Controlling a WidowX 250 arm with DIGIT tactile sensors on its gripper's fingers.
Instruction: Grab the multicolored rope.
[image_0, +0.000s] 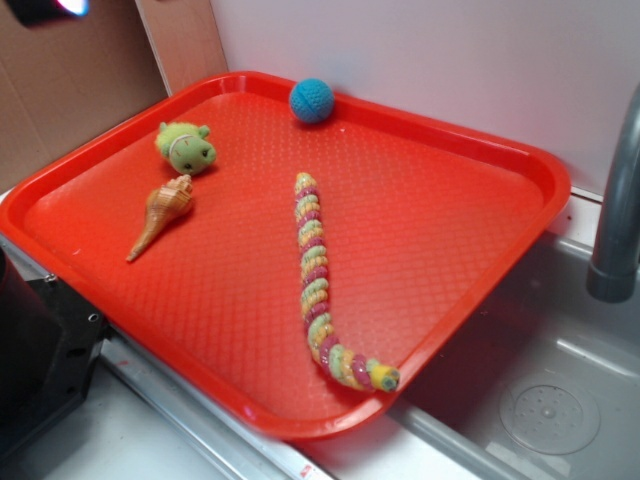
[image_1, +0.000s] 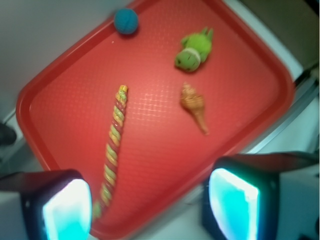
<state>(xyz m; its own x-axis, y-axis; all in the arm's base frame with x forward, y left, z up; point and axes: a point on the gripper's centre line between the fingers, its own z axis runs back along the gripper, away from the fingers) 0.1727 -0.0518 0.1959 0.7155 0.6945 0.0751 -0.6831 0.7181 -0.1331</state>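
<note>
Red plastic, textured with a fine diamond pattern, forms the tray (image_0: 480, 215) that carries all 4 toys. The multicolored rope (image_0: 315, 275) lies on the tray floor right of centre in the exterior view, a long twisted cord banded in yellow, pink and pale green; it runs nearly straight from mid-tray toward the near rim, then curls sideways at its lower end, which rests up on the tray's raised edge. Well apart from it on the left lie the orange spiral seashell (image_0: 163, 213), with its pointed tip aimed at the near-left rim, and, just behind the shell, the green plush toy (image_0: 186, 147). A blue knitted ball (image_0: 311, 100) rests against the far rim. The tray sits beside a grey sink basin (image_0: 560, 400), with a grey faucet pipe (image_0: 617, 210) rising at the right edge. In the wrist view the gripper (image_1: 150, 205) hangs above the tray's near edge, its 2 fingers (image_1: 67, 210) spread wide with nothing between them; the rope's lower end passes just beside the left finger in the picture, though they do not touch. The rope lies on the tray, not pinched by anything.
</note>
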